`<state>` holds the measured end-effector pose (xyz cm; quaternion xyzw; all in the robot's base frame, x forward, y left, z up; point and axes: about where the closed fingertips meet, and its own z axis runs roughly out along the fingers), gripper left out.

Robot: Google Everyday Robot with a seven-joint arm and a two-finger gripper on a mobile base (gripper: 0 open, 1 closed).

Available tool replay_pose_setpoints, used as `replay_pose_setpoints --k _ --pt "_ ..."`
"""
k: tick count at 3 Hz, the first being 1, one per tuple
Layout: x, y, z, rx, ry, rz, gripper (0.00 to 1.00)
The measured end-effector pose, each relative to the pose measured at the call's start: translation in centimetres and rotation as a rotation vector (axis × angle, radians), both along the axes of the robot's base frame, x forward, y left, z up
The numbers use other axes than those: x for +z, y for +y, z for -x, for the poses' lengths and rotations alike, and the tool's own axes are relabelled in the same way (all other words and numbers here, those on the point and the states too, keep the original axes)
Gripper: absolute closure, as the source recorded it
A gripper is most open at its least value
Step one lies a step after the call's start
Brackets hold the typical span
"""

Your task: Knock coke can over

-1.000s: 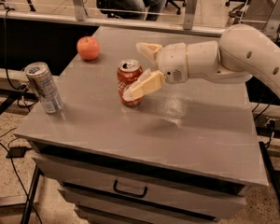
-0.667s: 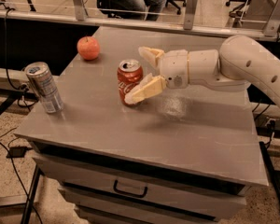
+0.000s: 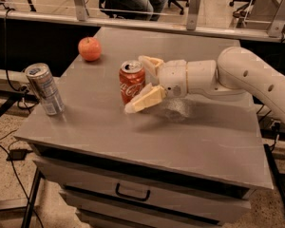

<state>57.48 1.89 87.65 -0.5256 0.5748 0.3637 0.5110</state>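
Observation:
The coke can [image 3: 131,81] is red with white script and a silver top. It stands upright near the middle of the grey table [image 3: 194,127]. My gripper [image 3: 137,84] reaches in from the right, low over the table. Its two cream fingers [image 3: 145,100] are spread open, one behind the can and one in front of it, so the can stands between them at their tips. The front finger lies close to the can's lower right side; I cannot tell whether it touches.
A red apple [image 3: 90,49] sits at the back left. A silver-grey can with a blue-marked top [image 3: 44,89] stands near the left edge. The table has a drawer with a dark handle [image 3: 133,194]. Railings and chairs stand behind.
The arm has shifted slightly lower. The can still stands upright in the same place.

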Motion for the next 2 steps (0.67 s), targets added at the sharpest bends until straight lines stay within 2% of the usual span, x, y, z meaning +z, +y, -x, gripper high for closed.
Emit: replay_pose_setpoints --k 1,2 --pt "-0.04 0.04 0.04 0.002 0.000 -0.001 0.00" --pt "-0.01 0.29 0.11 0.006 0.000 -0.001 0.16"
